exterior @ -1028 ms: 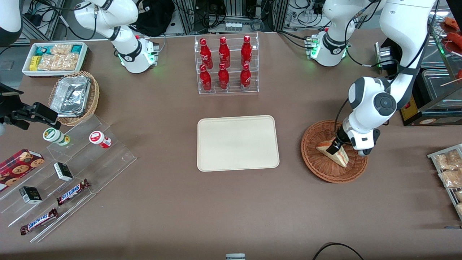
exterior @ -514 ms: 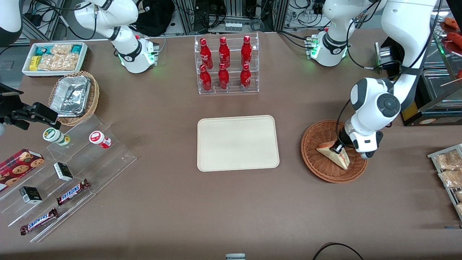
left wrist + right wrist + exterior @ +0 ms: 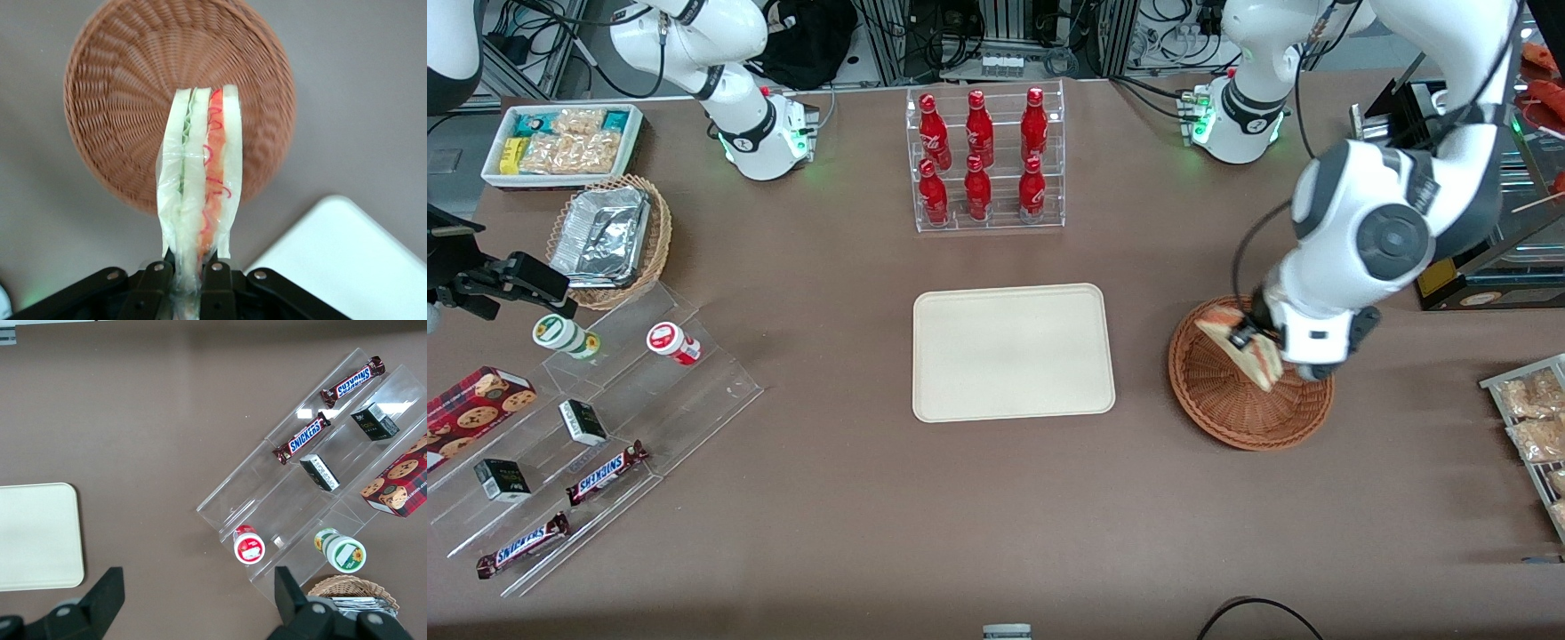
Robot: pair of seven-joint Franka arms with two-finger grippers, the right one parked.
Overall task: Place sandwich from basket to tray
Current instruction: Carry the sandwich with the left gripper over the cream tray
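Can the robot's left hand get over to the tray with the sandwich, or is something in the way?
Probably yes. The hand is shut on the sandwich, lifted above the basket. The tray lies bare beside the basket, toward the parked arm's end, with only open table between them.

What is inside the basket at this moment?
Nothing visible: the basket shows bare weave. The gripper, shut on the sandwich, holds it above the basket. The sandwich and arm cover part of the floor.

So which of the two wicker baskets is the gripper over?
The reddish-brown basket, now bare; the gripper hangs above it, jaws shut on the sandwich. The tan basket holds foil trays.
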